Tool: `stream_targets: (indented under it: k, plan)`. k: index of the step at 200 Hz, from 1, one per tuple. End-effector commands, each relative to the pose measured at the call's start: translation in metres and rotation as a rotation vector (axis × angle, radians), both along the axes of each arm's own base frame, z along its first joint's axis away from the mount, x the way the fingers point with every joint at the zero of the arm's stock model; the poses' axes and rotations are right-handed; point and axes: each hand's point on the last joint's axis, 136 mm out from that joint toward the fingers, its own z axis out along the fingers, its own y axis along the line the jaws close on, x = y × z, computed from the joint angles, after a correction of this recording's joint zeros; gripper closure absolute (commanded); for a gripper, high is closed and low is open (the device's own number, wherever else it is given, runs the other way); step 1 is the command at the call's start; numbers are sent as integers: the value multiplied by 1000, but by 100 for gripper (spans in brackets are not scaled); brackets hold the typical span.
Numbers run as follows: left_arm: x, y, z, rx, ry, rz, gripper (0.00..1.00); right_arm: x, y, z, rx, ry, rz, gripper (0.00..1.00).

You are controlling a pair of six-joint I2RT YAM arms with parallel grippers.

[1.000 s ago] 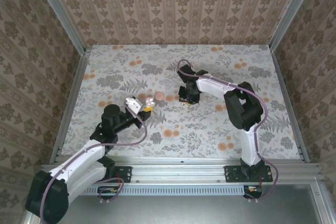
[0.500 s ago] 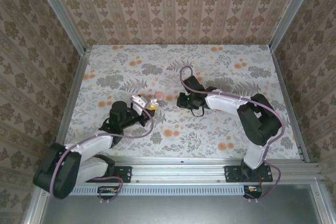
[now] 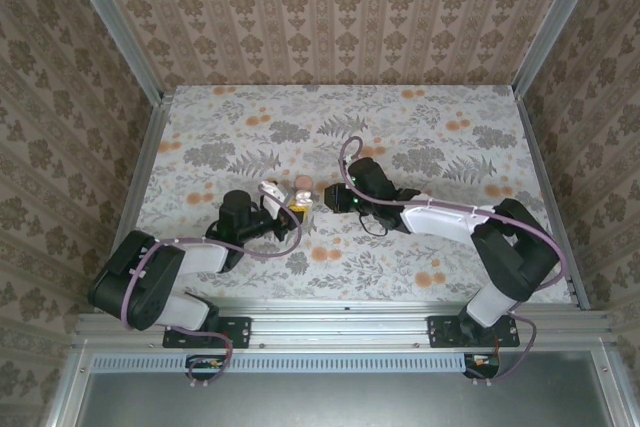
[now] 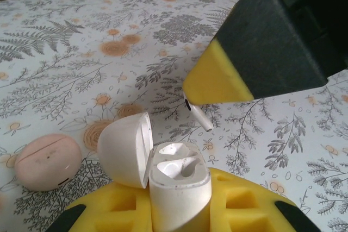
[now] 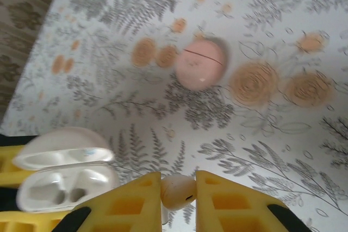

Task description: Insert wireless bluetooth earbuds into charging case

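Note:
The white charging case (image 4: 179,183) stands with its lid (image 4: 124,148) swung open to the left, and my left gripper (image 4: 179,213) is shut on its body between yellow pads. Both wells in the case look bare. My right gripper (image 5: 178,188) is shut on one small white earbud (image 5: 179,193). In the left wrist view the earbud's stem (image 4: 200,117) pokes out below the right gripper's yellow fingertip (image 4: 217,80), just above and beyond the case. From above, the left gripper (image 3: 293,207) and right gripper (image 3: 328,199) nearly meet at mid-table. The case (image 5: 65,180) lies left of the earbud.
A salmon-pink round disc (image 3: 304,183) lies on the floral tabletop (image 3: 420,137) just behind the two grippers; the pink disc (image 4: 48,161) is behind the case, and the same disc (image 5: 200,63) is ahead of the right fingers. Patterned walls enclose the table.
The two grippers have drawn together: the left one carried the case to the right, the right one brought the earbud left and nearer, close to the open case.

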Motion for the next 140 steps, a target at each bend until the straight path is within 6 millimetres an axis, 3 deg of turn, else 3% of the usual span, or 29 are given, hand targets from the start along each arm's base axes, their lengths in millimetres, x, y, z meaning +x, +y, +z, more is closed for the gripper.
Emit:
stream_targets:
  k: [1,64,140]
  plan:
    - [2,-8,24,-53,-59,-40,93,0,8,38,66,-151,32,81]
    - [0,-12,32,-76,-75,-56,93,-14,30,67,125,-271,96,81]
    - [0,-13,44,-106,-84,-51,93,-16,40,68,133,-283,101,82]
